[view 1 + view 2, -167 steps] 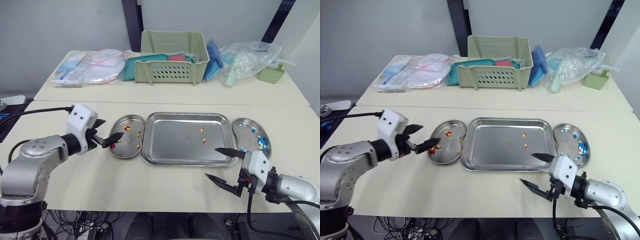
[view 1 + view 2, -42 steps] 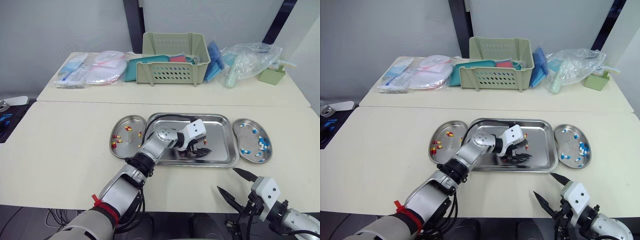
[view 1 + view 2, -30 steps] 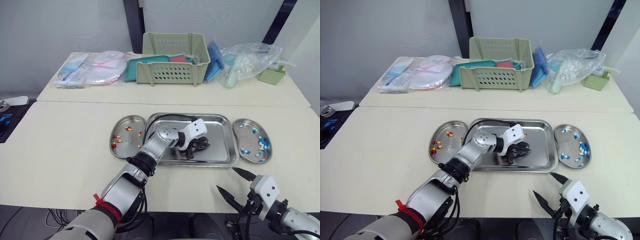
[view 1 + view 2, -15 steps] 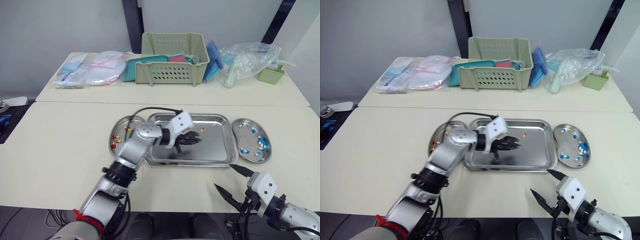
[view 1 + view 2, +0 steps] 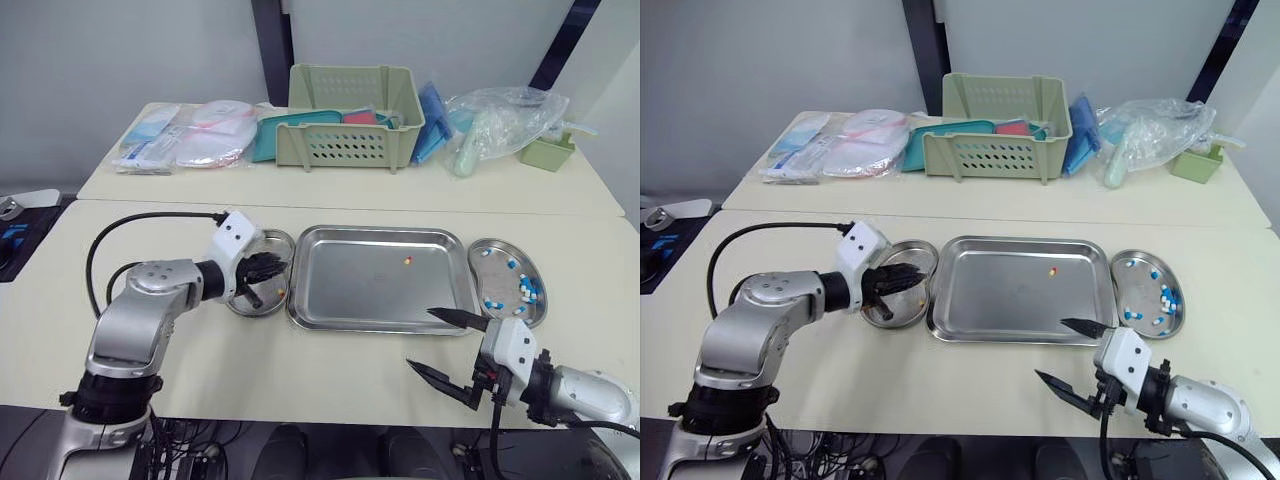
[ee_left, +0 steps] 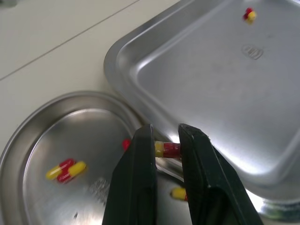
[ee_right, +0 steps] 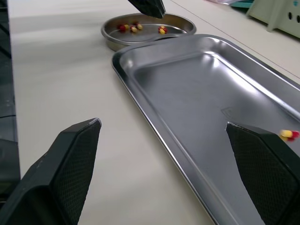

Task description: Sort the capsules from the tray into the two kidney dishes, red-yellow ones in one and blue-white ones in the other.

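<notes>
My left gripper (image 6: 166,136) is shut on a red-yellow capsule (image 6: 168,149) and hangs over the left kidney dish (image 6: 51,136), near the edge that faces the tray. That dish holds several red-yellow capsules (image 6: 66,170). One red-yellow capsule (image 5: 407,261) lies in the steel tray (image 5: 350,300), right of its middle toward the back. The right kidney dish (image 5: 492,262) holds several blue-white capsules (image 5: 523,291). My right gripper (image 5: 421,340) stands open above the table, just in front of the tray's front right corner, with nothing between its fingers.
A green basket (image 5: 355,100), plastic packets (image 5: 185,135) and a clear bag (image 5: 500,115) sit along the back table. A small green box (image 5: 547,152) stands at the far right. A black cable (image 5: 150,218) loops from my left arm.
My left gripper has moved from over the middle of the tray leftward to the left kidney dish, with the red-yellow capsule in its fingers. The right gripper stays open near the table's front.
</notes>
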Controlling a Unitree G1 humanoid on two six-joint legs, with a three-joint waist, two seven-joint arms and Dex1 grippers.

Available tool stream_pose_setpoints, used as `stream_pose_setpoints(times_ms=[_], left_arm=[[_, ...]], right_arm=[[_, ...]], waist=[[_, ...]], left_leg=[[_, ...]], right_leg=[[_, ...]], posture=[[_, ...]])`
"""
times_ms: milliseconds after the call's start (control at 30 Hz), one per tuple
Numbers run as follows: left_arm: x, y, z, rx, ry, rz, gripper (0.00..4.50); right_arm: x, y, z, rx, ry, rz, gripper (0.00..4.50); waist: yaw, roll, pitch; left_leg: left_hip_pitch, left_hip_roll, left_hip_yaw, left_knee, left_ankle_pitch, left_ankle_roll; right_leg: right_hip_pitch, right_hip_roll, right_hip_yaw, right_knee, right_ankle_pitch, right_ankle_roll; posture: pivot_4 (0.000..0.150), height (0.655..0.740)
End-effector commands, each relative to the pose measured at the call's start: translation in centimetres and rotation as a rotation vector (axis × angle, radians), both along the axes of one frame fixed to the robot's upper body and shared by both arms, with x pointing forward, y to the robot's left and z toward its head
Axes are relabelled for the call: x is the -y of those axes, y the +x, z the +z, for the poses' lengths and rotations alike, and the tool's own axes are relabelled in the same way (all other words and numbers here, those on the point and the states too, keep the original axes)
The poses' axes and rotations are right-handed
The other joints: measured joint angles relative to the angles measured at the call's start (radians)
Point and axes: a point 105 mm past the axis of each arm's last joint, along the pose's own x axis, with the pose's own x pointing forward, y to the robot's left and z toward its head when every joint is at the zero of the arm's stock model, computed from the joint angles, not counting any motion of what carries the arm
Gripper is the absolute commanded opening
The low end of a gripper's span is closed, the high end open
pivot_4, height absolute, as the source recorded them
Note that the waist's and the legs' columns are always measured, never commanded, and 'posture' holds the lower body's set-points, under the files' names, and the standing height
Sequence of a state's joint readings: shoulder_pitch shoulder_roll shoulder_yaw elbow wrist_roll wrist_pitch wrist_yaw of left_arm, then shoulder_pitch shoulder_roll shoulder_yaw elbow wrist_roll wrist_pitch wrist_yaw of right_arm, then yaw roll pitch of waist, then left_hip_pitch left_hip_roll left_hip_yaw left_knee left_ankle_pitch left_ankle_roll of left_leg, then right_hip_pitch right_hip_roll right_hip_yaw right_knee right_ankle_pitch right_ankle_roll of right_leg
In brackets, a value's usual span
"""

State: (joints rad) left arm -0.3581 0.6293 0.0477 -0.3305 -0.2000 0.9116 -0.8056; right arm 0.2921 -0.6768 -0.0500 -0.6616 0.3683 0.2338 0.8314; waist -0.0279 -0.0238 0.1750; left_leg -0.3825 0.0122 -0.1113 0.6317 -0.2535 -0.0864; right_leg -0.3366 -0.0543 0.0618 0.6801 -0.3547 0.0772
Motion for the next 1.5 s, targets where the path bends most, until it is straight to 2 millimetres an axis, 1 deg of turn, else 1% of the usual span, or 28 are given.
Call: stream_pose_setpoints(times_ms=[33, 100, 167, 200, 233, 400, 533, 700, 833, 867, 933, 967, 1033, 1067, 1133, 1167, 1200, 1233, 1267, 1367, 1433, 1500], left_arm=[[-0.8, 0.2, 1.4, 0.073, -0.001, 0.058, 0.41], [-0.9, 0.2, 1.4, 0.083, -0.021, 0.08, 0.41], [-1.3, 0.3, 1.6, 0.099, -0.038, 0.111, 1.13], [-1.4, 0.3, 1.8, 0.104, -0.044, 0.117, 1.3], [-1.5, 0.3, 1.9, 0.107, -0.047, 0.117, 1.6], [-1.8, 0.2, 2.5, 0.119, -0.065, 0.125, 3.25], [-2.2, 0.2, 2.9, 0.125, -0.075, 0.138, 4.47], [-2.8, -0.3, 3.0, 0.137, -0.086, 0.139, 4.47], [-4.0, -1.5, 3.4, 0.143, -0.11, 0.135, 4.47], [-5.2, -2.0, 3.7, 0.158, -0.11, 0.146, 4.47], [-6.9, -3.0, 3.9, 0.174, -0.105, 0.157, 4.47], [-7.3, -3.3, 3.9, 0.177, -0.104, 0.158, 4.47], [-9.7, -4.6, 3.0, 0.139, -0.101, 0.203, 4.47], [-10.5, -5.1, 2.7, 0.125, -0.1, 0.222, 4.47], [-14.7, -7.0, 0.7, 0.082, -0.059, 0.336, 4.47], [-16.3, -8.1, -0.2, 0.059, -0.041, 0.374, 4.47], [-17.3, -9.1, -0.9, 0.039, -0.017, 0.391, 4.47], [-17.6, -9.5, -1.3, 0.03, -0.005, 0.392, 4.47], [-18.4, -10.2, -1.9, 0.012, 0.007, 0.403, 4.47], [-21.4, -12.5, -3.8, -0.03, 0.03, 0.481, 4.47], [-22.4, -13.4, -4.4, -0.038, 0.033, 0.511, 4.47], [-23.1, -13.9, -4.7, -0.04, 0.032, 0.529, 4.47]], right_arm=[[-0.5, 0.1, 0.5, 0.006, 0.009, 0.042, 4.5], [-0.5, 0.3, 0.5, 0.005, 0.008, 0.05, 4.5], [-0.5, 0.4, 0.5, 0.002, 0.004, 0.056, 4.5], [-0.5, 0.4, 0.4, 0.001, 0.003, 0.057, 4.5], [-0.5, 0.4, 0.4, 0.001, 0.001, 0.058, 4.5], [-0.5, 0.6, 0.4, 0.0, -0.003, 0.059, 4.5], [-0.5, 0.7, 0.4, 0.0, -0.004, 0.06, 4.5], [-0.5, 0.8, 0.6, 0.01, -0.007, 0.059, 4.5], [-0.2, 1.3, 1.2, 0.068, -0.023, 0.036, 4.5], [0.3, 1.5, 1.6, 0.077, -0.027, 0.009, 4.5], [1.3, 1.6, 1.9, 0.074, -0.039, -0.024, 4.5], [1.7, 1.5, 1.9, 0.067, -0.045, -0.031, 4.5], [3.6, 1.4, 2.0, 0.056, -0.081, -0.079, 4.5], [4.3, 1.4, 2.1, 0.055, -0.092, -0.097, 4.5], [8.0, 1.5, 2.5, 0.038, -0.147, -0.192, 4.5], [9.9, 1.5, 2.8, 0.03, -0.169, -0.239, 4.5], [11.5, 1.5, 3.0, 0.022, -0.188, -0.274, 4.5], [12.3, 1.5, 3.1, 0.017, -0.197, -0.29, 4.5], [13.6, 1.5, 3.1, 0.002, -0.219, -0.312, 4.5], [17.9, 1.3, 3.4, -0.038, -0.299, -0.389, 4.5], [19.8, 1.1, 3.4, -0.072, -0.324, -0.42, 4.5], [21.1, 0.9, 3.2, -0.096, -0.349, -0.439, 4.5]], waist=[[0.001, 0.0, 0.0], [0.0, 0.0, 0.0], [-0.001, 0.0, 0.0], [-0.001, -0.001, 0.0], [-0.001, -0.001, 0.0], [-0.001, -0.001, 0.0], [-0.001, -0.001, 0.0], [-0.001, -0.001, 0.0], [-0.004, -0.001, 0.0], [-0.005, -0.001, 0.0], [-0.006, 0.0, 0.0], [-0.004, 0.0, 0.0], [-0.003, 0.0, 0.0], [-0.002, 0.0, 0.0], [-0.002, 0.0, 0.0], [-0.004, 0.0, 0.001], [-0.006, -0.001, 0.001], [-0.006, -0.002, 0.001], [-0.004, -0.003, 0.001], [-0.002, -0.003, 0.001], [-0.001, -0.003, 0.001], [-0.002, -0.003, 0.002]], left_leg=[[0.0, 0.0, 0.0, 0.0, 0.0, 0.0], [0.0, 0.0, 0.0, 0.0, 0.0, 0.0], [0.0, 0.0, 0.0, 0.0, 0.0, 0.0], [0.0, 0.0, 0.0, 0.0, 0.0, 0.0], [0.0, 0.0, 0.0, 0.0, 0.0, 0.0], [0.0, 0.0, 0.0, 0.0, 0.0, 0.0], [0.0, 0.0, 0.0, 0.0, 0.0, 0.0], [0.0, 0.0, 0.0, 0.0, 0.0, 0.0], [0.0, 0.001, 0.0, 0.0, 0.0, 0.0], [0.0, 0.001, 0.0, -0.001, 0.0, 0.0], [0.0, 0.001, 0.001, -0.001, 0.0, 0.0], [0.0, 0.001, 0.001, -0.001, 0.0, 0.0], [0.0, 0.001, 0.001, -0.001, 0.0, 0.0], [0.0, 0.001, 0.002, -0.001, 0.0, 0.0], [0.0, 0.001, 0.002, -0.002, 0.0, 0.0], [0.001, 0.001, 0.002, -0.002, 0.0, 0.0], [0.001, 0.001, 0.003, -0.002, 0.0, 0.0], [0.001, 0.001, 0.004, -0.002, 0.0, 0.0], [0.002, 0.001, 0.004, -0.002, 0.0, 0.0], [0.002, 0.001, 0.003, -0.002, 0.0, 0.0], [0.002, 0.0, 0.004, -0.002, 0.0, 0.0], [0.002, 0.001, 0.003, -0.003, 0.0, 0.0]], right_leg=[[0.0, 0.0, 0.0, 0.0, 0.0, 0.0], [0.0, 0.0, 0.0, 0.0, 0.0, 0.0], [0.0, 0.0, 0.0, 0.0, 0.0, 0.0], [0.0, 0.0, 0.0, 0.0, 0.0, 0.0], [0.0, 0.0, 0.0, 0.0, 0.0, 0.0], [0.0, 0.0, 0.0, 0.0, 0.0, 0.0], [0.0, 0.0, 0.0, 0.0, 0.0, 0.0], [0.0, 0.0, 0.0, 0.0, 0.0, 0.0], [-0.001, 0.0, 0.0, 0.0, 0.0, 0.0], [-0.001, 0.0, 0.0, 0.0, 0.0, 0.0], [-0.001, 0.0, 0.001, 0.0, 0.0, 0.0], [-0.001, 0.0, 0.001, 0.0, 0.0, 0.0], [-0.001, 0.0, 0.001, 0.0, 0.0, 0.0], [-0.001, 0.0, 0.001, 0.0, 0.0, 0.0], [-0.001, 0.0, 0.001, -0.001, 0.0, 0.0], [-0.001, 0.0, 0.001, -0.001, 0.0, 0.0], [-0.001, 0.0, 0.002, -0.001, 0.0, 0.0], [-0.001, 0.0, 0.002, -0.001, 0.0, 0.0], [-0.001, 0.0, 0.002, -0.001, 0.0, 0.0], [0.0, 0.0, 0.002, -0.001, 0.0, -0.001], [0.0, -0.001, 0.002, -0.001, 0.0, -0.001], [0.0, -0.001, 0.001, -0.002, 0.0, -0.001]], posture=[[0.15, 0.74], [0.15, 0.74], [0.15, 0.74], [0.15, 0.74], [0.15, 0.74], [0.15, 0.74], [0.15, 0.74], [0.15, 0.74], [0.15, 0.74], [0.15, 0.74], [0.15, 0.74], [0.15, 0.74], [0.15, 0.74], [0.15, 0.74], [0.15, 0.74], [0.15, 0.74], [0.15, 0.74], [0.15, 0.74], [0.15, 0.74], [0.15, 0.74], [0.15, 0.74], [0.15, 0.74]])
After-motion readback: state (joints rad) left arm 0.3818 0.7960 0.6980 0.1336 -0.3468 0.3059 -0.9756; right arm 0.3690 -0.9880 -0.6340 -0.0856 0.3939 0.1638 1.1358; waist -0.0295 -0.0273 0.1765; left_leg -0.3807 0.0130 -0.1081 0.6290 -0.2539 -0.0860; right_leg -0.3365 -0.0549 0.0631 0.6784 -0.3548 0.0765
